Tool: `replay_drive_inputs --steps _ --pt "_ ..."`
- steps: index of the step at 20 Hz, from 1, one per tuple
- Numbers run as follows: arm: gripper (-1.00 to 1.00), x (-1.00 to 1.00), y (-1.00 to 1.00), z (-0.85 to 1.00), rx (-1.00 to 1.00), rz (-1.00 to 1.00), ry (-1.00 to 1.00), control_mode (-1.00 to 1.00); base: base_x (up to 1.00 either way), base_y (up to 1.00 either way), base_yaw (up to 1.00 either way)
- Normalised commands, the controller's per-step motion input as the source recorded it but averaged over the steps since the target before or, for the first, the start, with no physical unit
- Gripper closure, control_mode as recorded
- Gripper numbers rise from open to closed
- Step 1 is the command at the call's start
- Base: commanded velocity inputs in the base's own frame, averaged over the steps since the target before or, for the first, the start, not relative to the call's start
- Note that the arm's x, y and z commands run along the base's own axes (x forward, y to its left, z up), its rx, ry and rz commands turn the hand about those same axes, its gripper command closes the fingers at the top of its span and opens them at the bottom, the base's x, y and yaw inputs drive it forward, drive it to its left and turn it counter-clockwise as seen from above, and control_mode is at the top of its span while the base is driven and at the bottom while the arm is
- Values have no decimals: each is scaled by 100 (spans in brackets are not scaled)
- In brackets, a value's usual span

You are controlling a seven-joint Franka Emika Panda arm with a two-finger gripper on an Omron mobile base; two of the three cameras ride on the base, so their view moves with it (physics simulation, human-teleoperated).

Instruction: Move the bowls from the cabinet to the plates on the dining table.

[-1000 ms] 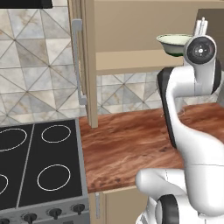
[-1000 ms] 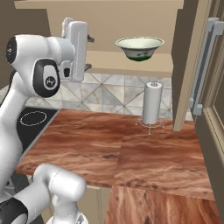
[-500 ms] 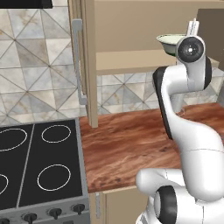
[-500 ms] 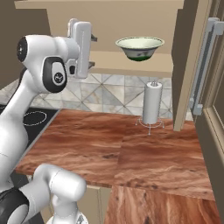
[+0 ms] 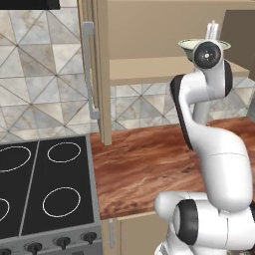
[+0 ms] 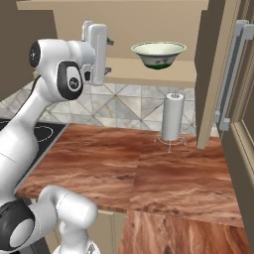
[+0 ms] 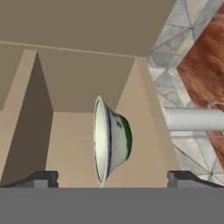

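— Where's the bowl [image 6: 158,53], and what's your claw [image 7: 113,178] doing?

— The bowl sits upright on the shelf [image 6: 149,74] of the open cabinet [image 5: 164,35], alone there. In my hand camera, which is rolled sideways, it lies between my two tips: one tip at 8 o'clock, the other at 4 o'clock, spread well wider than the bowl. My claw is wide open and has nothing in it. It hangs out in front of the shelf, apart from the bowl.

— What could go wrong?

— I think the rim is the risk. If I push in with the tips off level, one could knock the bowl toward the back wall or tip it. The open door [image 6: 218,74] stands close at 3 o'clock from the bowl in the right view, and the paper towel roll [image 6: 172,119] is on the bench [image 6: 163,173] just below; a wide swing out could clip either.
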Motion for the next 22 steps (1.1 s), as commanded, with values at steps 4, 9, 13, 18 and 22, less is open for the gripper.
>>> replay_drive_inputs --steps 4,9,13,18,22 --pt "-100 33 -1 -1 -1 -1 1 -100 0 0 0" --pt "-100 33 -7 0 1 -4 5 -100 0 0 0" --pt "-100 37 -3 -1 0 -2 1 -100 0 0 0" --pt "-100 37 -4 -5 0 0 0 -100 0 0 0" --pt "-100 35 -9 -7 0 0 1 -100 0 0 0"
